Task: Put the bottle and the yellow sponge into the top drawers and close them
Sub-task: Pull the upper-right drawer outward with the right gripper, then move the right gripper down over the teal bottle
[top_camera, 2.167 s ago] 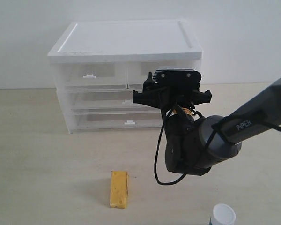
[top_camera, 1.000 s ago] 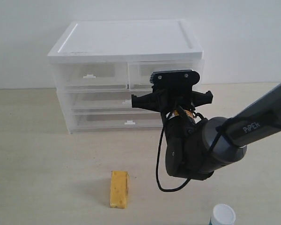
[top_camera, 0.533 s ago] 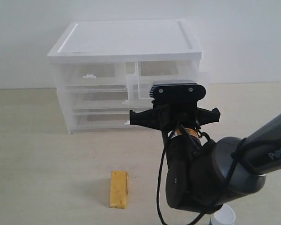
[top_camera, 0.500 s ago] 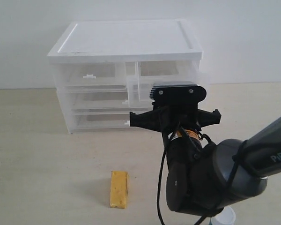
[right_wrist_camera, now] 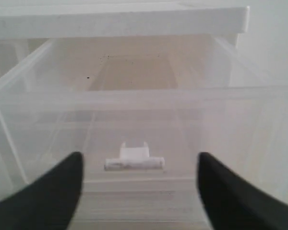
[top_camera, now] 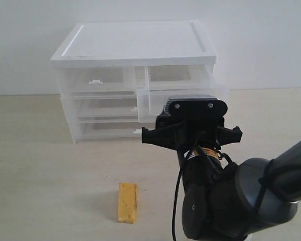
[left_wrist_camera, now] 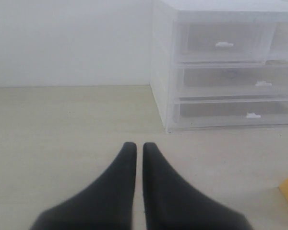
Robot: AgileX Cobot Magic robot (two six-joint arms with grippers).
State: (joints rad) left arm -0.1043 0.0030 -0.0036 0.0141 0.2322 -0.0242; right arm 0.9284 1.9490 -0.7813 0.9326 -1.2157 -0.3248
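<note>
At centre right of the exterior view the right top drawer (top_camera: 180, 95) stands open, right pincer (right_wrist_camera: 139, 165) apart off its handle (right_wrist_camera: 134, 162), left pincer (left_wrist_camera: 135, 148) together; next calls for fetching the yellow sponge (top_camera: 127, 202), lower centre on the table (top_camera: 40, 165), or the unseen bottle.

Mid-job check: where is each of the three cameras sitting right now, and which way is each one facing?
Exterior: before the cabinet, slightly above, facing its drawer fronts; the right arm fills the foreground, the yellow sponge lies on the table.
Left wrist: low over the table, facing the cabinet obliquely; the shut left gripper shows.
Right wrist: close on the pulled-out top drawer; the open right gripper flanks its handle.
Shared: exterior and left wrist both show cabinet and sponge.
</note>
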